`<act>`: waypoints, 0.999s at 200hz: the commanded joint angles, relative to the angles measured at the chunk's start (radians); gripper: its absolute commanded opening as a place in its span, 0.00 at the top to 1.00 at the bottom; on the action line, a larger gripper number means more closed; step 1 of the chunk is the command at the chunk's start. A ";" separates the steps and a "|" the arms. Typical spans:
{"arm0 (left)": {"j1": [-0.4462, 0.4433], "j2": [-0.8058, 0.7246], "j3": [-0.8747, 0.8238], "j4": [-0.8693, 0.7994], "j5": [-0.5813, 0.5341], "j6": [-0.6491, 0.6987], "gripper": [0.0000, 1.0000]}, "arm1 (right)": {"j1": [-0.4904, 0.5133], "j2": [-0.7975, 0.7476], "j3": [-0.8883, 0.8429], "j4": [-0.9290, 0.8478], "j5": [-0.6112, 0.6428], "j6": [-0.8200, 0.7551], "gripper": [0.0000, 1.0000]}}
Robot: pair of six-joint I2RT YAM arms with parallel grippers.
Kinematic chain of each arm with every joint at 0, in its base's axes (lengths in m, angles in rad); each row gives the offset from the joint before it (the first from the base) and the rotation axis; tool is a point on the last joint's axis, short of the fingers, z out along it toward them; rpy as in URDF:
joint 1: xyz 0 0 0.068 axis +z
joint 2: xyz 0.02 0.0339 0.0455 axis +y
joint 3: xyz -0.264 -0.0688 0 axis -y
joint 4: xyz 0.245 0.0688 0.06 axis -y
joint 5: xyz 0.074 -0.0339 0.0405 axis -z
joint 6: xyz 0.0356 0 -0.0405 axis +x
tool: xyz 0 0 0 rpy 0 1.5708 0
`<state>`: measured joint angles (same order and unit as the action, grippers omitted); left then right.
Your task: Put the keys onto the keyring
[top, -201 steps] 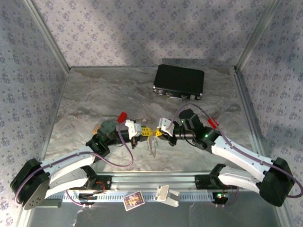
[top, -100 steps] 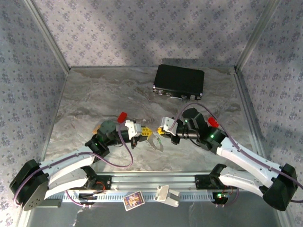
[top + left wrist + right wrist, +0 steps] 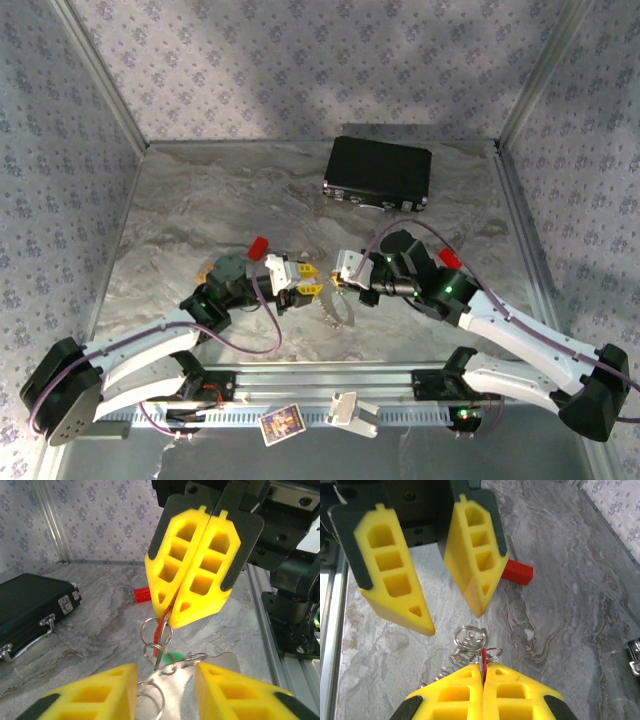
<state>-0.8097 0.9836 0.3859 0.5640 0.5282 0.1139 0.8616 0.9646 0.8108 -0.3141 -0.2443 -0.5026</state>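
Top view: both arms meet at centre frame, low over the marbled table (image 3: 200, 210).

Left gripper (image 3: 306, 280): jaws apart with a clear gap, clamped on nothing. In the right wrist view it fills the upper left (image 3: 453, 620), and both of its yellow fingers (image 3: 395, 575) hang free above the table.

Right gripper (image 3: 340, 285): jaws pressed together. A thin red key (image 3: 483, 659) is pinched edge-on between the tips at bottom centre of its own view. From the left wrist view, at frame centre, the same closed tips (image 3: 172, 621) trail the red key (image 3: 162, 627) downward.

Small wire rings (image 3: 470, 637) bunch at the key, just off the right gripper's tips. A green key (image 3: 175, 656) shows below the rings, partly hidden.

Keyring (image 3: 340, 308): hangs as a pale loop just below the right gripper, lower centre of the top view, not on the table. I cannot tell how it joins the rings.

Container: black case (image 3: 378, 172), upper centre-right, lying flat with the lid shut and its latches facing the arms. Contents not visible. It also appears at the left edge of the left wrist view (image 3: 25, 605).

Loose items: one red block (image 3: 258, 245) left of centre, and a second red block (image 3: 450, 258) beside the right arm.
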 commanded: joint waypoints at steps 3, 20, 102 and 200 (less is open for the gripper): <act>0.003 -0.045 0.004 0.031 -0.027 -0.008 0.59 | 0.017 -0.006 0.052 -0.002 0.070 -0.020 1.00; 0.004 -0.076 -0.006 0.033 -0.087 -0.009 0.57 | 0.028 0.003 0.066 -0.005 0.093 -0.030 1.00; 0.193 -0.311 0.017 -0.290 -0.863 -0.251 0.42 | 0.124 0.177 0.183 0.184 0.019 -0.032 1.00; 0.472 -0.455 -0.091 -0.412 -0.911 -0.555 0.37 | -0.017 0.186 -0.050 0.083 0.171 -0.052 1.00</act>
<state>-0.3412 0.5148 0.3008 0.1661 -0.3592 -0.4114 0.8936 1.1988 0.7853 -0.0917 -0.1459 -0.4953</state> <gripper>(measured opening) 0.631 0.052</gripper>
